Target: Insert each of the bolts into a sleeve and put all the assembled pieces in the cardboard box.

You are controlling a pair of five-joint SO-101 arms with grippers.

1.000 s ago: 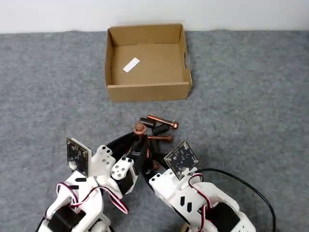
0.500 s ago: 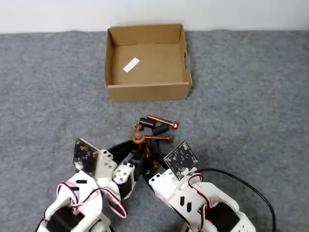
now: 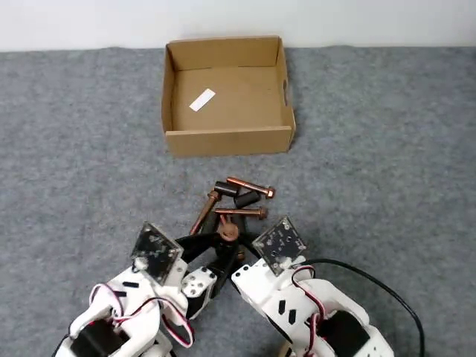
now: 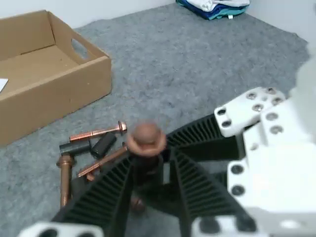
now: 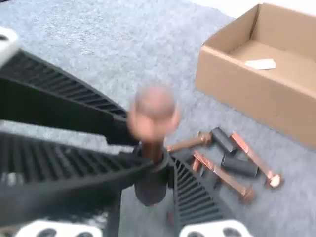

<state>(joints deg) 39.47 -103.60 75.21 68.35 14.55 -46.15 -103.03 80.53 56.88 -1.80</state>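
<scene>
Bolt [image 4: 146,139] stands upright, head up, right between your two claws, at 6 o'clock of the table in the high view. Left claw [image 4: 148,173] is letting go of the bolt's shank just under the head, one ribbed finger on each side. Right claw [image 5: 154,183] is clamped on the sleeve [image 5: 149,190], a short black tube. The bolt's shank runs down into the top of the sleeve. How deep it sits you cannot tell, because the fingers hide it. The claws meet tip to tip, with the left arm coming in from 7 o'clock and the right arm from 5 o'clock. The bolt head pokes up above both.

Spare parts lie on the carpet [image 3: 387,186] at 12 o'clock of the claws, close by. The far bolt [image 3: 251,187] lies flat with its head toward 3 o'clock. The middle bolt [image 3: 242,213] is nearest the claws, also with its head toward 3 o'clock. The slanted bolt [image 3: 202,212] sits on the 9 o'clock side of the pile, its head toward 1 o'clock. One spare sleeve [image 3: 225,188] lies just beside the far bolt's threaded end. Another spare sleeve [image 3: 247,199] lies between the far bolt and the middle bolt.

The box [image 3: 223,141] sits at 12 o'clock of the pile, well apart from it, open side up. A paper slip [image 3: 202,100] lies on its floor toward 9 o'clock.
</scene>
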